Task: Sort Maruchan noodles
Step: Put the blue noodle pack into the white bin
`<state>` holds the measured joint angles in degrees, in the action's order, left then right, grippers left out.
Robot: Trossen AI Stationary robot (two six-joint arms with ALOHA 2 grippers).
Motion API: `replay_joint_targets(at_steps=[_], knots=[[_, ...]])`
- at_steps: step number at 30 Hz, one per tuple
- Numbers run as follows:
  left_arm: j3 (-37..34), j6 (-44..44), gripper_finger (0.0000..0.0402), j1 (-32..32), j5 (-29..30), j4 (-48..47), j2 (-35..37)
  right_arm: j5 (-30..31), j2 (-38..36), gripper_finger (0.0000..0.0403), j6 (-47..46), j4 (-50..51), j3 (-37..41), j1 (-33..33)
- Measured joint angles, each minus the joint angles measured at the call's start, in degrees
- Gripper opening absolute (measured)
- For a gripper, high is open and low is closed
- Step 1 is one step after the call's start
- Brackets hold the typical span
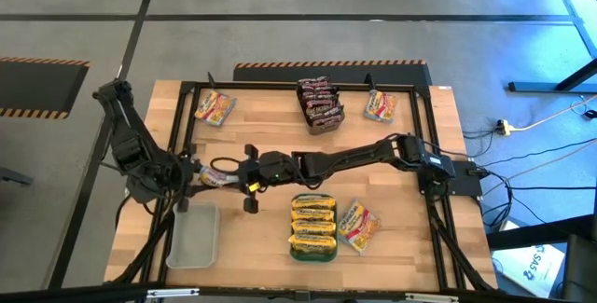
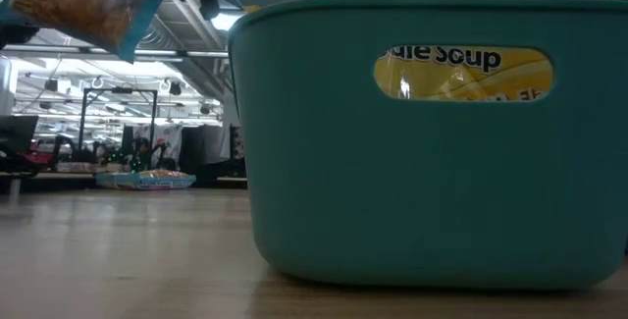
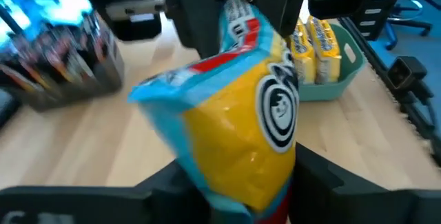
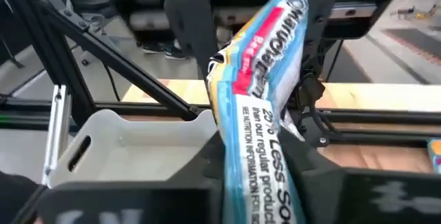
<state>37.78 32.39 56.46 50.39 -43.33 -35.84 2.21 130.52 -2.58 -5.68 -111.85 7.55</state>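
Note:
A yellow Maruchan packet (image 1: 217, 174) with light-blue ends and a red band hangs in the air between both grippers, left of the table's middle; the low view shows it lifted clear (image 2: 83, 5). My left gripper (image 1: 201, 176) reaches it from the left and my right gripper (image 1: 246, 180) from the right, the right shut on one end, the left opening at the other. Several yellow packets stand in the teal tray (image 1: 313, 252). Dark packets fill the grey tray (image 1: 319, 107). Loose packets lie flat on the table at the far left (image 1: 214, 107), the far right (image 1: 380, 106) and beside the teal tray (image 1: 358, 226). My left gripper (image 3: 241, 186) has the packet's near end (image 3: 238, 169) between its two fingers, coming level from the table's left. The packet's printed face (image 3: 234, 114) is turned up toward the wrist camera, clear of the table. My right gripper (image 4: 265, 182) has the packet's other end (image 4: 265, 155) between its two fingers, coming level from the table's right. In the left wrist view its fingers (image 3: 196, 17) stand on either side of that narrow end (image 3: 241, 14). The packet is twisted along its length.
The translucent white tray (image 1: 194, 235) sits at the near left, below the grippers. A black frame (image 1: 280, 87) runs round the table. The teal tray's wall (image 2: 432, 162) fills the low view, a yellow packet (image 2: 461, 74) showing through its handle hole.

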Motion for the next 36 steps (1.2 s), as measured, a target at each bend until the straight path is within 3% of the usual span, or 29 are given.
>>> replay_joint_targets(at_steps=[5,11,19,26,36], knots=[[7.1,8.0,0.0188,-1.6,-8.4,-9.6,0.2,0.2,0.0,0.0043,1.6,0.1,0.0,0.0],[15.8,9.2,0.0221,-7.1,-16.5,-18.4,-3.2,0.6,0.0,0.0051,1.6,1.6,0.0,-0.1],[26.1,-2.6,0.0225,-19.4,-24.1,-24.4,-15.8,0.1,0.0,0.0045,1.6,3.4,0.0,-0.1],[26.9,-10.6,0.0235,-27.4,-33.3,-23.5,-24.1,-0.3,0.1,0.0046,2.2,3.9,0.2,-0.1],[27.0,-12.0,0.0232,-31.2,-40.4,-23.4,-29.5,2.1,0.3,0.0045,3.1,6.8,0.2,0.0]])
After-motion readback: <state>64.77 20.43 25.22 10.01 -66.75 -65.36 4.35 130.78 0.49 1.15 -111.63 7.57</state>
